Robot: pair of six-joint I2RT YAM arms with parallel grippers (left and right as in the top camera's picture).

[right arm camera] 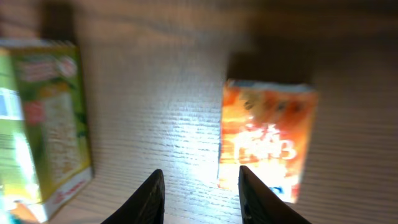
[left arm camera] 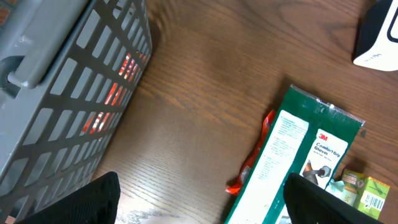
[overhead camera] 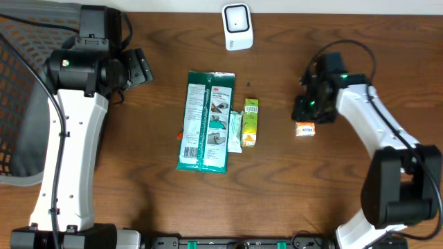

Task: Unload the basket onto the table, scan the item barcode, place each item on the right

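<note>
A small orange carton (overhead camera: 305, 128) lies flat on the wooden table. My right gripper (overhead camera: 304, 111) hovers just above its far end. In the right wrist view the carton (right arm camera: 267, 140) sits behind the right fingertip, and my right gripper (right arm camera: 202, 199) is open with only bare wood in the gap. A white scanner (overhead camera: 237, 26) stands at the table's far edge. My left gripper (overhead camera: 142, 67) is high at the left, and its own view shows the left gripper (left arm camera: 205, 208) wide open and holding nothing.
A green glove pack (overhead camera: 205, 121) lies mid-table with a pale packet (overhead camera: 234, 131) and a green box (overhead camera: 250, 122) beside it. A red wrapper (left arm camera: 249, 168) pokes out under the pack. A grey mesh basket (overhead camera: 21, 104) stands at the left edge.
</note>
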